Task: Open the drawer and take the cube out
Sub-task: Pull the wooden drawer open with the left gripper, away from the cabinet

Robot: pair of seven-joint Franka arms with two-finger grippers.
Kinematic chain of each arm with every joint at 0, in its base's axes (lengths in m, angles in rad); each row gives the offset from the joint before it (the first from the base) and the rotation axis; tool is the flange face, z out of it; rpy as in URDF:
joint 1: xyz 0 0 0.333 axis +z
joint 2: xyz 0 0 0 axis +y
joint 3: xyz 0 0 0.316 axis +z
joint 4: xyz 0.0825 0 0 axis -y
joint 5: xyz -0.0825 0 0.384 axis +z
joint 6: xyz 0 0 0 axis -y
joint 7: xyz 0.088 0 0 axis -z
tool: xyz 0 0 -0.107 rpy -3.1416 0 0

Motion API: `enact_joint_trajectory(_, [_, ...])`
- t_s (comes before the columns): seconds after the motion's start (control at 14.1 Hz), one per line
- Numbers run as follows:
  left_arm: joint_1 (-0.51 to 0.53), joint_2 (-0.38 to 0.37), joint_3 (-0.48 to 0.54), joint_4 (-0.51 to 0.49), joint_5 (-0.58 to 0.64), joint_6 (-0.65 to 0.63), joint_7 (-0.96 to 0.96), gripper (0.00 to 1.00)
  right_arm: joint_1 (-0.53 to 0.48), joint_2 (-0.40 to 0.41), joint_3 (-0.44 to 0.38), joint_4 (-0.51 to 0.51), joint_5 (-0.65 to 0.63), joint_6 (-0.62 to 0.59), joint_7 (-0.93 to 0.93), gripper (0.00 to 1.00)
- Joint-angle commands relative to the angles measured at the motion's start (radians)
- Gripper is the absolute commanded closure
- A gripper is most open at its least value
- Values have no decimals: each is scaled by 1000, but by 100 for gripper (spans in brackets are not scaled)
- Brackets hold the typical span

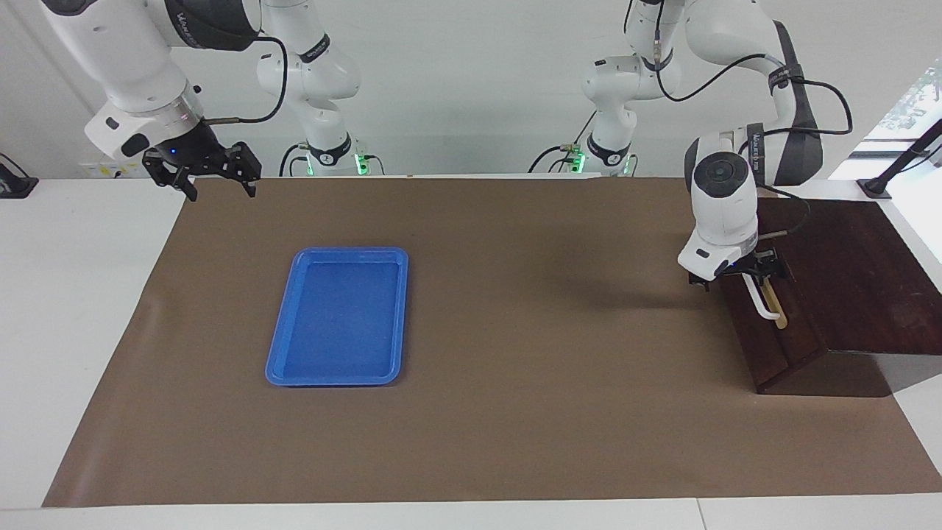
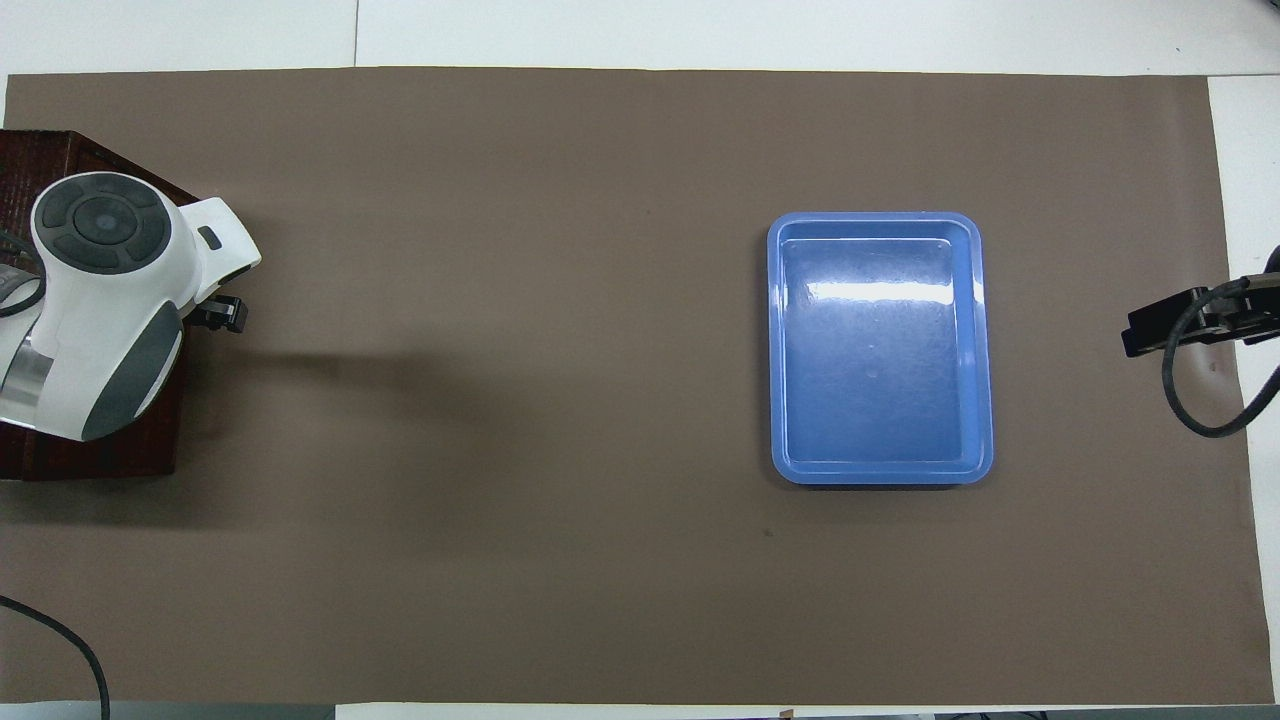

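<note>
The dark wooden box (image 1: 861,272) stands at the left arm's end of the table. Its drawer (image 1: 776,357) looks shut, with a white bar handle (image 1: 765,305) on a tan strip. My left gripper (image 1: 762,271) is down at the handle's end nearer to the robots. In the overhead view the left arm covers most of the box (image 2: 90,455), and only a bit of the left gripper (image 2: 218,314) shows. My right gripper (image 1: 202,175) is open and empty, up in the air over the mat's edge at the right arm's end; it also shows in the overhead view (image 2: 1180,325). The cube is hidden.
A flat blue tray (image 1: 338,316) lies empty on the brown mat (image 1: 552,368), toward the right arm's end; it also shows in the overhead view (image 2: 880,350). White table borders the mat on all sides.
</note>
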Motion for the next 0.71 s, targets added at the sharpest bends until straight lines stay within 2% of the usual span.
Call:
enact_joint_trajectory(0.0, [9,14,-3,-25,41,43,-41,0,-5,-8,3,-3,-1,14,14,0])
enact_joint_trajectory(0.64, [9,27,-4,-80,41,149,-41,0,-7,-8,3,-3,-1,14,14,0])
